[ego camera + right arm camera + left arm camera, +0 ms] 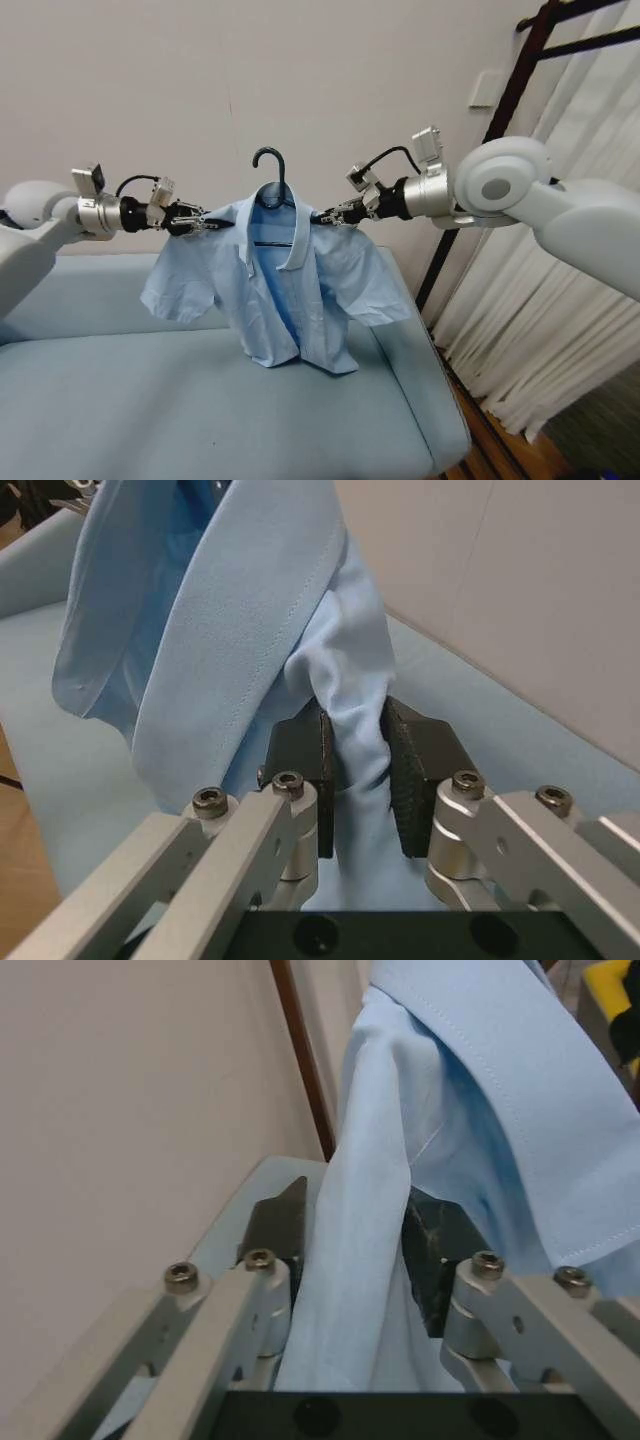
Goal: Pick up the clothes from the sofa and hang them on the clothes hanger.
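Head view count: 1 light-blue short-sleeve shirt [285, 290], 1 dark hanger [272, 170], 2 grippers, both on the shirt. The shirt sits on the hanger with the hook sticking up out of the collar. The pair is held in the air in front of the backrest of the sofa [150, 400], over the seat.

Left gripper [205, 225] is letting go of the shoulder on the robot's left and right gripper [325, 216] has the other shoulder. Arms are spread, with the fabric stretched between them.

Left wrist view: dark pads [435, 1250] are opening around a fold of blue cloth. Right wrist view: black pads [415, 780] squeezing a bunched fold.

Surface: 1 pale blue sofa.

Room:
- plain off-white wall [200, 80] with 1 small wall plate [485, 88]
- 1 dark rack frame [510, 100] on the right
- white curtain [560, 340] beside the rack
- strip of wood floor [500, 440] at lower right
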Tool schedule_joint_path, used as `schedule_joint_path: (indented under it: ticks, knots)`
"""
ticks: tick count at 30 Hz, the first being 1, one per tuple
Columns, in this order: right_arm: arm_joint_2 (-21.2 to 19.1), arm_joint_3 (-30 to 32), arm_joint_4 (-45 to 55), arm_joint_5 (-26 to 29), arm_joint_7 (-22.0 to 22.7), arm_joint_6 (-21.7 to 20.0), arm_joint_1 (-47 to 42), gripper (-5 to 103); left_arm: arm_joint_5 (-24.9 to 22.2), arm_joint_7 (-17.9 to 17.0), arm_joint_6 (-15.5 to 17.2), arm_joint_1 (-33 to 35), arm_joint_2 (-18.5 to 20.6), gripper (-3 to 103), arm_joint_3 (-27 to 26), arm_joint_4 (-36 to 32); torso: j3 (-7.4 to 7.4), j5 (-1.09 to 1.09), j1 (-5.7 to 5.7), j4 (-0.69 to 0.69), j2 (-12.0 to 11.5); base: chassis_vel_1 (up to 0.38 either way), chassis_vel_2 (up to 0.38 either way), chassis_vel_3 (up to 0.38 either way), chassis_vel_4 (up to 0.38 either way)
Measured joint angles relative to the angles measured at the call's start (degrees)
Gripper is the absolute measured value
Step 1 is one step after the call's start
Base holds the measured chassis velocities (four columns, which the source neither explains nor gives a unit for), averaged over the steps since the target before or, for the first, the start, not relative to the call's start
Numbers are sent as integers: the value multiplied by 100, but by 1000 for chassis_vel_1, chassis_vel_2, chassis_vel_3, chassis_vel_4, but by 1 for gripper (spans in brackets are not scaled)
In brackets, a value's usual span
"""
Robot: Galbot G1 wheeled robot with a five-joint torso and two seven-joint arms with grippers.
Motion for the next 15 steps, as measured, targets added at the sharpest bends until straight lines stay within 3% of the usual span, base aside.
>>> schedule_joint_path:
  ticks: [2, 3, 8, 9, 13, 15]
  knots:
    - [-49, 58, 15, -1, 46, 3, -54, 14, -88, -322, 1, 18, -8, 36, 18, 0, 0, 2, 0, 0, 0, 0, 0, 0, 0]
    - [-49, 58, 15, -1, 46, 3, -54, 14, -88, -322, 1, 18, -8, 36, 18, 0, 0, 2, 0, 0, 0, 0, 0, 0, 0]
    - [-206, 272, 70, 3, 212, 9, -226, 7, -209, -759, 14, 31, -37, 57, 28, 180, 0, 0, 0, 0, 0, 0, 0, 0, 0]
    - [-206, 272, 70, 3, 212, 9, -226, 7, -209, -759, 14, 31, -37, 57, 28, 180, 0, 0, 0, 0, 0, 0, 0, 0, 0]
    - [-279, 480, 154, 32, 378, 12, -427, 7, -267, -902, 34, 10, -13, 79, 18, 167, 0, 1, 0, 0, 0, 0, 0, 0, 0]
    - [-288, 545, 184, 38, 426, 18, -489, 7, -273, -923, 37, 10, -6, 79, 10, 144, 0, 1, 0, 0, 0, 0, 0, 0, 0]
